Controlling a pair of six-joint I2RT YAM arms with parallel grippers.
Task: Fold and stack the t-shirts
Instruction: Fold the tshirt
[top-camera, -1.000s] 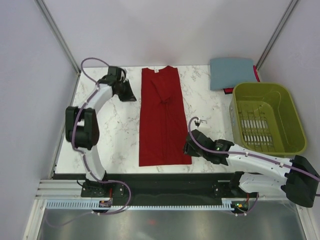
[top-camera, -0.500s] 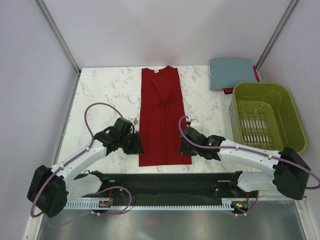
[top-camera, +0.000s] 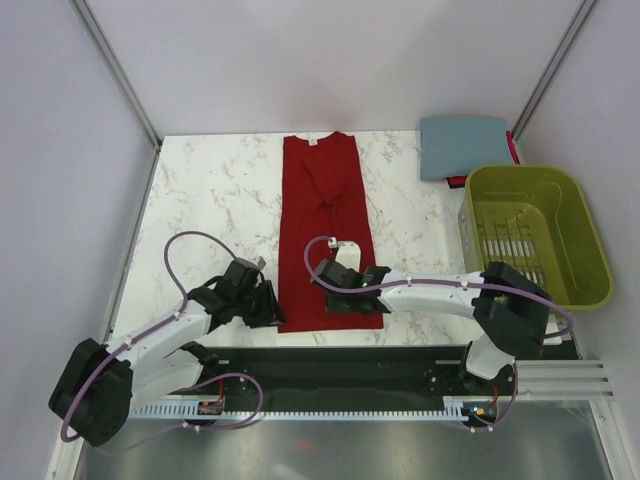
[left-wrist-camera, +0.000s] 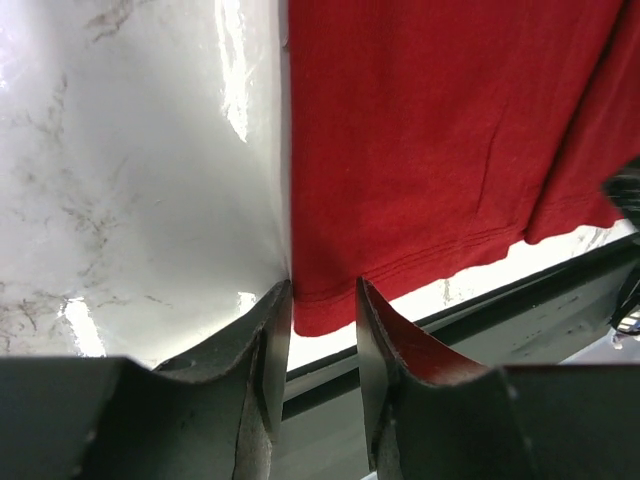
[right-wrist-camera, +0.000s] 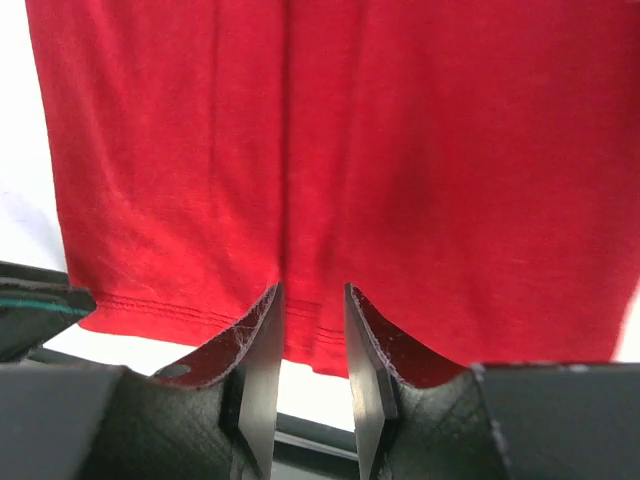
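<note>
The dark red t-shirt (top-camera: 325, 225) lies flat as a long narrow strip down the middle of the table, collar at the far end. My left gripper (top-camera: 272, 305) is at its near left corner; in the left wrist view the left gripper (left-wrist-camera: 323, 300) stands open with the hem corner (left-wrist-camera: 320, 300) between its fingertips. My right gripper (top-camera: 328, 298) is over the middle of the near hem; the right wrist view shows this gripper (right-wrist-camera: 310, 300) open astride the hem (right-wrist-camera: 315, 335). The slate blue-grey t-shirt (top-camera: 462, 147) lies folded at the far right.
An olive-green slatted basket (top-camera: 580, 240) stands at the right edge, just in front of the folded blue-grey shirt. The table's dark front rail (top-camera: 330, 355) runs close in front of both grippers. Grey walls close in the left and far sides.
The left arm swung from the far left of the table down to the shirt's near left corner and its jaws opened. The right gripper slid left from the shirt's right edge to mid-hem.
</note>
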